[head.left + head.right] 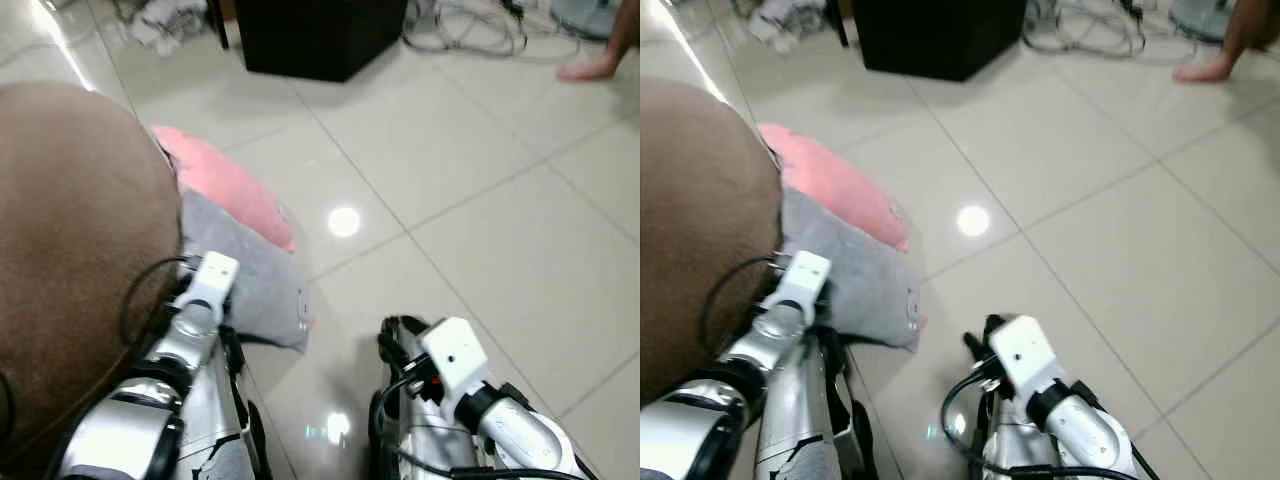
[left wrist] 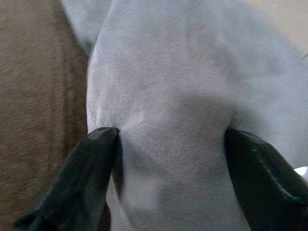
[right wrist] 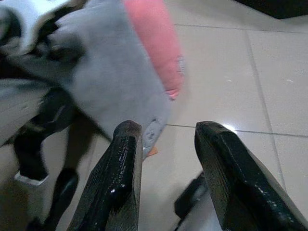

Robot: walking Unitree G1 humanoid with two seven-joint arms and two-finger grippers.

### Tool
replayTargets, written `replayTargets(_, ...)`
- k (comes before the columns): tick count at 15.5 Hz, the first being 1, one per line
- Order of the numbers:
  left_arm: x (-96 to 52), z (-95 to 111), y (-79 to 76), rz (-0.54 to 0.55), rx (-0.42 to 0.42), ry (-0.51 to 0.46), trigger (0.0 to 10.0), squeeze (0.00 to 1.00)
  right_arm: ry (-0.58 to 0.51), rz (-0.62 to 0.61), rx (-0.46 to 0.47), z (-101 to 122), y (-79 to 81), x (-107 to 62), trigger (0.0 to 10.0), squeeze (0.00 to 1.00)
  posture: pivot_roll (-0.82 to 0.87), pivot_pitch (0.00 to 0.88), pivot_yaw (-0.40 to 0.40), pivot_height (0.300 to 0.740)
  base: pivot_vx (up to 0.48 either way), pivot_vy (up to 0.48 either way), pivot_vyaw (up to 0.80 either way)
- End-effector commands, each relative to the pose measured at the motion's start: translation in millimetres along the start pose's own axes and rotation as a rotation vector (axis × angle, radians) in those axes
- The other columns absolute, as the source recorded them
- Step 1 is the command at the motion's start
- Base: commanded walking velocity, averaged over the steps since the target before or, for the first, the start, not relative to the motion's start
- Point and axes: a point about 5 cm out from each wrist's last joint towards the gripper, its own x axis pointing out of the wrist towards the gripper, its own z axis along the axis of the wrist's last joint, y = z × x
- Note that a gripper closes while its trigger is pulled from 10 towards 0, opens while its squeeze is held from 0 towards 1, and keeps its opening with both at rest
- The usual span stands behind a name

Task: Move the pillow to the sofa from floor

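Since the soft grey plush pillow (image 1: 245,270) has no rigid edge, I have the left gripper (image 2: 168,144) pinching a fold of its grey fabric: left wrist view shows both black fingers (image 2: 82,183) pressed into the cloth either side of a bulge, so it is clamped on the pillow. Pillow sits pressed against the rounded brown fabric sofa arm (image 1: 70,240), a separate pink pillow (image 1: 225,185) further from me, the grey one nearer, lower corner hanging over the glossy cream tile floor (image 1: 480,230). Can't tell whether any of it still touches the floor. My read: it's mid-transfer, held beside the sofa but not yet up on it. Right gripper (image 3: 163,144) is free, fingers apart with nothing between them, pointing at the grey corner and the tile beyond; I keep it low and close so it can support the sagging end if needed. Risk is the one-fold pinch slipping. Black box-shaped cabinet (image 1: 315,35) and loose cables (image 1: 470,30) are well apart, as is a person's bare foot (image 1: 595,68) at far right.
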Motion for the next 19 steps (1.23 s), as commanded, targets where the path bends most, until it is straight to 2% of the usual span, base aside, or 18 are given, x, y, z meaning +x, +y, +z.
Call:
replayTargets(1,-1.5,-13.4,6.9,0.056,0.026,0.038,10.0,1.00,-0.015,0.037,-0.019,9.6,1.2,-2.8,10.0,0.00,-0.17,0.339,-0.005,0.506,0.000,0.000,0.00)
replayTargets(2,-1.2,-12.4,9.2,0.074,0.025,0.034,10.0,0.93,-0.023,0.038,-0.017,11.9,-0.1,-3.3,10.0,0.00,-0.17,0.339,-0.005,0.506,0.000,0.000,0.00)
replayTargets(3,-0.4,-10.7,13.0,0.099,0.018,0.033,10.0,0.03,-0.045,0.058,-0.018,17.1,-0.9,-5.2,10.0,0.00,-0.17,0.353,-0.009,0.506,0.000,0.000,0.00)
replayTargets(5,-0.2,-11.5,10.8,0.077,0.027,0.051,10.0,0.00,-0.035,0.139,-0.033,17.2,0.9,-11.7,10.0,0.00,-0.18,0.355,-0.008,0.506,0.000,0.000,0.00)
replayTargets(6,-0.4,-12.6,8.2,0.054,0.023,0.064,3.1,0.00,-0.026,0.146,-0.036,16.8,1.1,-13.0,10.0,0.00,-0.18,0.357,-0.008,0.506,0.000,0.000,0.00)
replayTargets(7,-0.5,-12.8,7.7,0.051,0.018,0.067,3.1,0.00,-0.025,0.145,-0.035,16.9,0.8,-13.3,10.0,0.00,-0.18,0.357,-0.008,0.506,0.000,0.000,0.00)
replayTargets(8,-0.6,-13.0,6.3,0.038,0.000,0.069,0.0,0.00,-0.022,0.144,-0.031,17.5,0.9,-13.8,10.0,0.00,-0.18,0.357,-0.009,0.506,0.000,0.000,0.00)
replayTargets(13,0.0,-9.6,4.8,0.018,-0.034,0.057,0.0,0.00,-0.024,0.140,-0.019,17.4,1.4,-12.2,10.0,0.00,-0.17,0.349,-0.012,0.506,0.000,0.000,0.00)
replayTargets(15,0.4,-7.3,4.3,0.000,-0.074,0.046,0.0,0.00,-0.020,0.138,-0.022,17.2,0.5,-11.3,10.0,0.00,-0.17,0.350,-0.011,0.506,0.000,0.000,0.00)
replayTargets(19,0.4,-5.9,2.5,-0.012,-0.084,0.043,0.0,0.00,-0.021,0.128,-0.021,17.2,-1.4,-10.9,10.0,0.00,-0.17,0.348,-0.010,0.506,0.000,0.000,0.00)
